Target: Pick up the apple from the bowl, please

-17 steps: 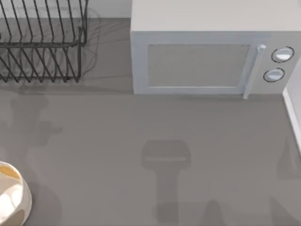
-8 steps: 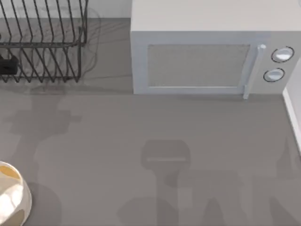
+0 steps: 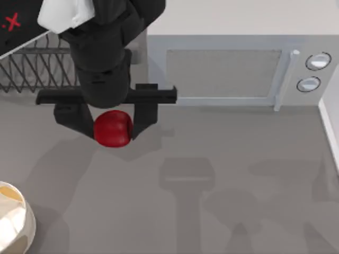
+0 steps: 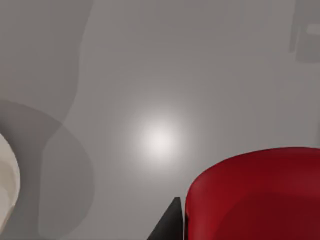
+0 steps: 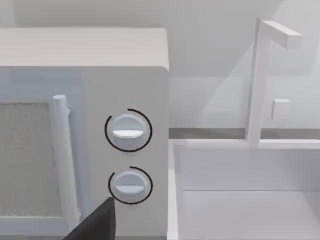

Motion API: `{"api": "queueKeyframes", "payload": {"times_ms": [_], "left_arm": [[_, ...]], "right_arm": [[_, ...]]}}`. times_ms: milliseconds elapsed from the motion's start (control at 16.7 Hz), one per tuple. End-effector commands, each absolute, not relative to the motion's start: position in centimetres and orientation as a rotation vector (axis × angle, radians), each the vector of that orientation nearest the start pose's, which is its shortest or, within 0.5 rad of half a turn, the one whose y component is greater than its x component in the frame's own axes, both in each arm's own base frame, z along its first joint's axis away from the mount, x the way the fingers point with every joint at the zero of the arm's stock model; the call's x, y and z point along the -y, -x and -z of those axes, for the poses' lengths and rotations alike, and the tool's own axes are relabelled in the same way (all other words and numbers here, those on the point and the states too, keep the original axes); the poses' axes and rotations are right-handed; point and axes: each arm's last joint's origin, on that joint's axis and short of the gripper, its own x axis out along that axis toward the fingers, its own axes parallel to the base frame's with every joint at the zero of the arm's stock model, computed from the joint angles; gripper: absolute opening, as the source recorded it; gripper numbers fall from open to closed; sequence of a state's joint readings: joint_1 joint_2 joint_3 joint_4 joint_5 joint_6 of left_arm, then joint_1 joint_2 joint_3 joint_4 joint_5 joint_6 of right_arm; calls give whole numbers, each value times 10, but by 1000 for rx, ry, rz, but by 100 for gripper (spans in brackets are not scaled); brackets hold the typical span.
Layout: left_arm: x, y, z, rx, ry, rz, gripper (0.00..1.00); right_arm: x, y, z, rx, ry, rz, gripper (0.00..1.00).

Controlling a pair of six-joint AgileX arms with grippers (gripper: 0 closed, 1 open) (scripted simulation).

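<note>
table (image 3: pixel 254 159): grey, wide; arm shadows fall across its middle and right.
microwave (image 3: pixel 228 69): at the back, right of centre, door shut, two round dials (image 3: pixel 318 62) at its right end. Right wrist view looks at the same dials (image 5: pixel 128 131) and the door handle (image 5: pixel 62 160).
sink (image 5: pixel 240 200): white basin with a tap, just right of the microwave.
dish rack (image 3: pixel 37 79): black wire, back left, partly behind the left arm.
left arm (image 3: pixel 106 47): black, comes in from the top left, high above the table.
left gripper (image 3: pixel 110 124): fingers clamped on the apple from both sides, in front of the rack and left of the microwave.
bowl (image 3: pixel 13 222): cream-white, at the table's left edge near the front, well apart from the gripper. Its rim (image 4: pixel 7 175) also shows in the left wrist view.
apple (image 3: pixel 112 128): red, glossy, held between the fingers, lifted clear of the bowl; close up in the left wrist view (image 4: pixel 255 195).
right gripper (image 5: pixel 95 225): parked toward the microwave's dial end; dark finger tip in view, can't tell open or closed.
step, my read: pickup looks done. Hold grip pressure steady, no fast swings; a round glossy fruit can roll out of flat pads. Stay clear of the rack and the microwave corner.
writing: red marks (image 3: pixel 11 23) on the arm's body at the top left, like an "x"; not readable beyond that. No brand seen on the microwave.
</note>
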State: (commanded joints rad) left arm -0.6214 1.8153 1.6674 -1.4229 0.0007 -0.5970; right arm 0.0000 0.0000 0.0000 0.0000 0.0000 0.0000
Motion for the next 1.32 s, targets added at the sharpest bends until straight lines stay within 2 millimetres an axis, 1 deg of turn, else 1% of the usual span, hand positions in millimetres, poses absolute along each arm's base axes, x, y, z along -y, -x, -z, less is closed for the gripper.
{"api": "queueKeyframes", "payload": {"times_ms": [60,120,420,480,600,900,1020,1140,1320], "left_arm": [[206,-279,-274,-1571,-16,16,0],[212,-279,-270,-1571,-16,16,0],[212,-278,-268,-1573,-16,14,0],[212,-279,-265,-1574,-16,14,0],[214,-280,-248,-1578,-19,12,0],[216,-282,-186,-1558,-8,23,0],[214,-280,-167,-1566,-13,18,0],[214,-278,-159,-1571,-16,16,0],[214,-278,-159,-1571,-16,16,0]], "right_arm": [[1,-106,-160,0,0,0,100],[1,-106,-160,0,0,0,100],[1,-106,-160,0,0,0,100],[1,-106,-160,0,0,0,100],[1,-106,-160,0,0,0,100],[1,-106,-160,0,0,0,100],[1,-106,-160,0,0,0,100],[1,-106,-160,0,0,0,100],[1,-106,-160,0,0,0,100]]}}
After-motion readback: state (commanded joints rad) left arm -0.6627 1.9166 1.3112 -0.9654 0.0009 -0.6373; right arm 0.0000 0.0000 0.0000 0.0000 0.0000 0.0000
